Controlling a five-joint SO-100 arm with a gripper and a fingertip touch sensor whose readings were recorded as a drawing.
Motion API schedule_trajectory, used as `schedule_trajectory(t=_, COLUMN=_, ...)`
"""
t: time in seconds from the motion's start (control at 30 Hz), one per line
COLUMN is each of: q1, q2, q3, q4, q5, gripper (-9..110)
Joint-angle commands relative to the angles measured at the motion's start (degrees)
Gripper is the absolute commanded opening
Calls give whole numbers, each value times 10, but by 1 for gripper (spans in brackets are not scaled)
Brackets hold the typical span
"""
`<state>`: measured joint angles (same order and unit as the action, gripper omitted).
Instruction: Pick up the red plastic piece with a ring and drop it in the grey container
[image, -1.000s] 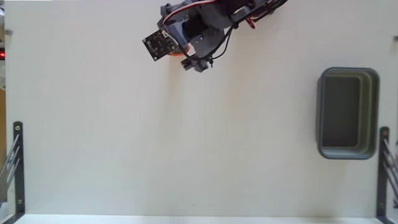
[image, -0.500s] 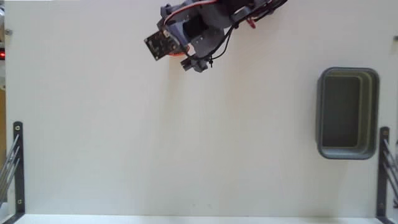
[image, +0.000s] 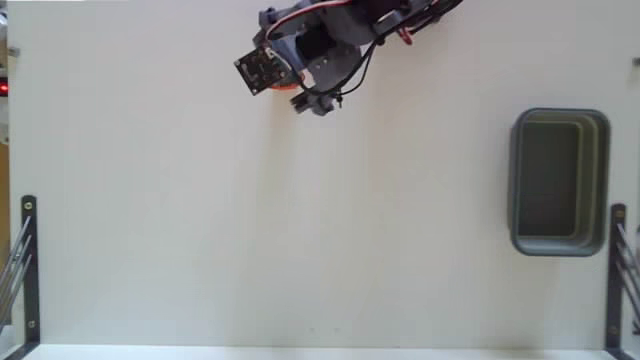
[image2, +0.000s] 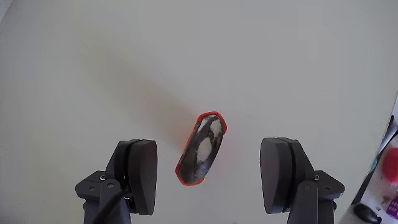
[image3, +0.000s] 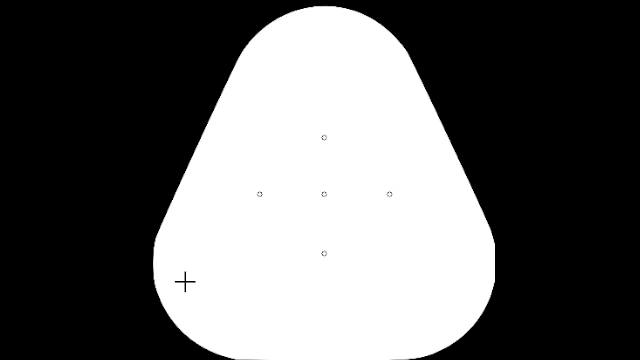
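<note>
Dark grey claw (image2: 211, 180) spread wide over the red piece, gripping nothing.
We see in the wrist view the red plastic piece with a ring (image2: 202, 149) lying on the white table (image2: 124, 62) between the two pads (image2: 140, 174), touching neither. In the fixed view we note the arm (image: 320, 50) at the far edge, left of centre, and the grey container (image: 560, 182) well apart at the right.

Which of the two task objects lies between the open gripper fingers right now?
The red plastic piece, lying on the white table between the open gripper fingers, untouched. The grey container sits far off at the right edge of the fixed view.
</note>
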<state>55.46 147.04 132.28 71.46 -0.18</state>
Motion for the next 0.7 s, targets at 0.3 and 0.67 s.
schedule_trajectory(t=0.3, q1=8, q2=33, q3=35, q4=-25, q5=2, gripper=110)
schedule_trajectory(t=0.67, q1=8, q2=42, q3=62, q4=-43, q5=2, gripper=110)
